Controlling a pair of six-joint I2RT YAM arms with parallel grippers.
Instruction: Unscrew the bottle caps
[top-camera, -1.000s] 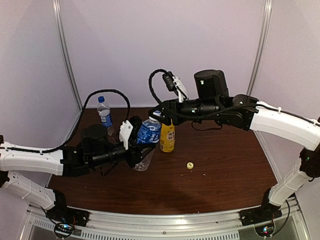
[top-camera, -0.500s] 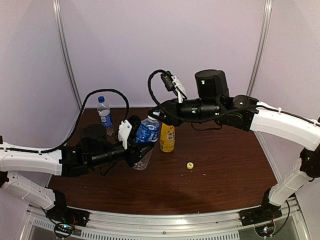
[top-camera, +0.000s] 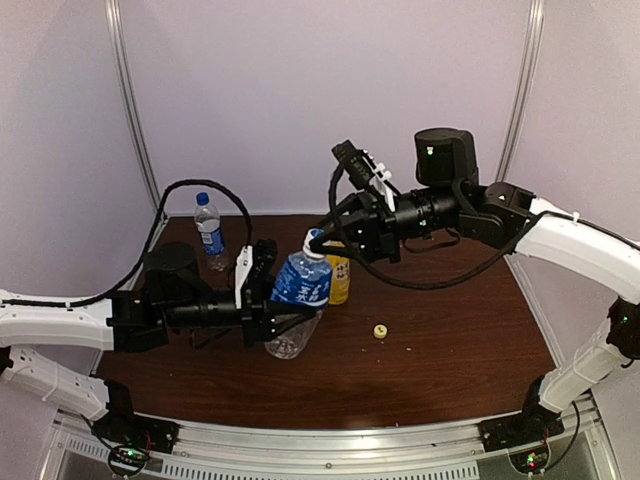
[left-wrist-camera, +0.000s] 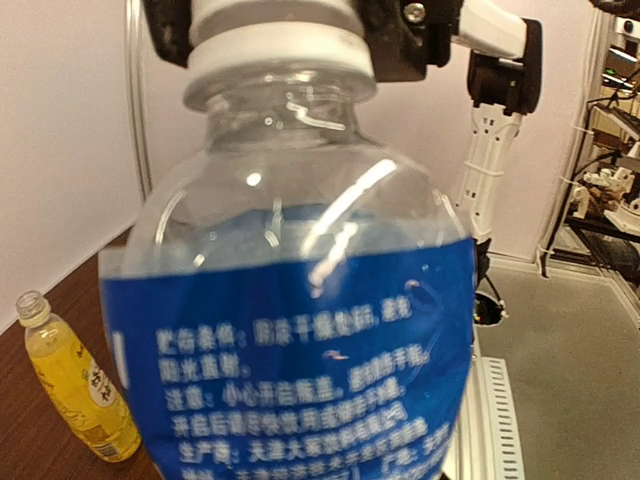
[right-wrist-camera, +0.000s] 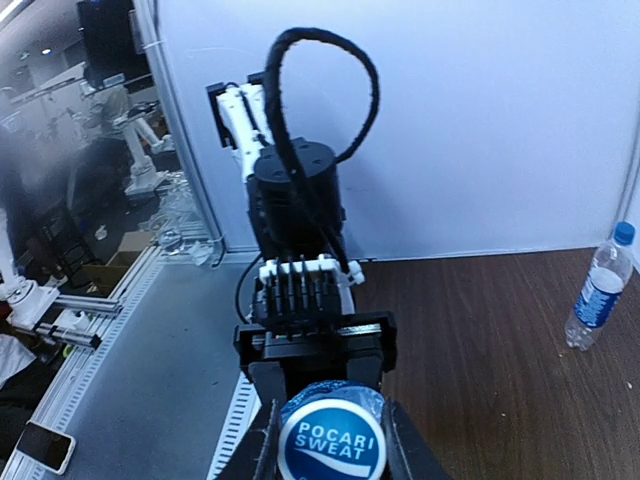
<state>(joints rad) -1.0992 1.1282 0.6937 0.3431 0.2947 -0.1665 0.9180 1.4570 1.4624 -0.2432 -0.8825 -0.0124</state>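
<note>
Your left gripper (top-camera: 272, 310) is clamped on the blue-label bottle (left-wrist-camera: 300, 330) above the tabletop's (top-camera: 450, 330) middle, right gripper (top-camera: 325, 243) pinched tight on its cap (right-wrist-camera: 330, 446).

The short bottle (left-wrist-camera: 290, 250) is clear, glossy plastic with a shiny blue label (left-wrist-camera: 300, 380); its cap (left-wrist-camera: 272, 45) is smooth white plastic. The table (top-camera: 450, 340) looks like dark, smooth wood with a faint sheen.
</note>
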